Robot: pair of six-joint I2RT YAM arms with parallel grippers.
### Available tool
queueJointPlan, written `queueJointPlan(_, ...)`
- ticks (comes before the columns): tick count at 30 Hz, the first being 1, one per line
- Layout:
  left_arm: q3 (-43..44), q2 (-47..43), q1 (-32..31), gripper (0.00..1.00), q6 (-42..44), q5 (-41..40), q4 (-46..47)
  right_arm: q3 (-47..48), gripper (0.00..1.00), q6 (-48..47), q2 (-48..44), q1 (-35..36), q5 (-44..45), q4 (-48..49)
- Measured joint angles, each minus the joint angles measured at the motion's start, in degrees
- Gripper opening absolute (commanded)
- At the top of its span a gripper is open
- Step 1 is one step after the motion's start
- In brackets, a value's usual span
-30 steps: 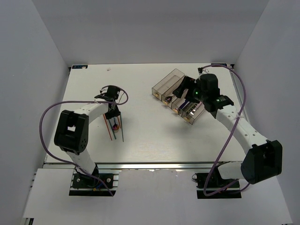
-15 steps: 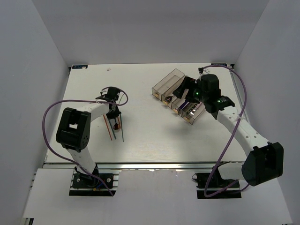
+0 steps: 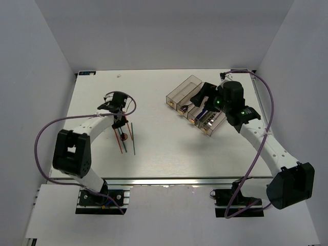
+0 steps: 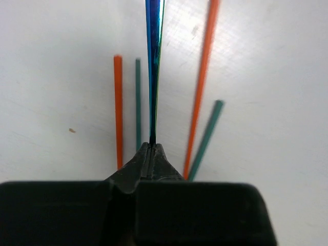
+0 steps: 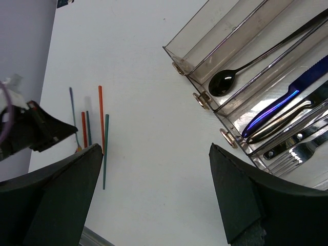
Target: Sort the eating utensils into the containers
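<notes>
The left gripper (image 4: pixel 152 148) has its jaws pinched together on a blue spoon (image 4: pixel 153 61). Orange chopsticks (image 4: pixel 118 107) and green chopsticks (image 4: pixel 138 102) lie on the table (image 4: pixel 266 77) on either side. The right gripper (image 5: pixel 155 151) hangs with jaws wide apart and empty above the bins (image 5: pixel 225 31), which hold a spoon (image 5: pixel 225 82), a knife (image 5: pixel 287 97) and a fork (image 5: pixel 302 151).

Bare table (image 3: pixel 164 148) between chopsticks (image 3: pixel 132 142) and containers (image 3: pixel 183 88); right arm (image 3: pixel 256 133) overhangs containers.

Top external camera: above and behind the arm bases, looking steeply down on the whole bench (image 3: pixel 164 154). Left wrist camera: very close, facing out past its gripper (image 4: pixel 152 147) along a blue spoon (image 4: pixel 154 61) to the chopsticks (image 4: pixel 118 107) below. Right wrist camera: higher, obliquely covering the containers (image 5: pixel 205 28) and those chopsticks, as does the top view.
</notes>
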Motion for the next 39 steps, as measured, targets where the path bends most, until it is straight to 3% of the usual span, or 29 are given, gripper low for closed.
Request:
queueJointPlan(5, 3.6, -9.0, -1.3, 0.0, 2.7, 1.8, 3.0, 0.0, 0.89, -0.6, -0.7, -0.4, 0.9, -0.6)
queueJointPlan(8, 10.4, -7.9, -5.8, 0.0, 6.2, 4.6, 7.2, 0.0, 0.89, -0.7, -1.7, -2.0, 1.1, -1.6)
queueJointPlan(15, 36.6, 13.9, -17.3, 0.0, 21.1, 15.9, 17.7, -2.6, 0.89, -1.4, -12.1, -4.1, 4.1, -4.1)
queueJointPlan(22, 57.8, 35.8, -19.0, 0.0, 28.6, 28.6, 23.3, -9.5, 0.89, -2.4, -22.9, -4.1, 3.8, -4.9)
queueJointPlan(28, 58.9, 41.0, -19.3, 0.0, 29.0, 32.4, 30.0, -13.8, 0.89, -2.5, -24.3, -4.1, 3.0, -7.5)
queueJointPlan(39, 54.7, 41.4, -22.0, 0.0, 27.1, 34.3, 40.2, -14.1, 0.89, -3.7, -25.6, -4.1, 3.5, -7.7)
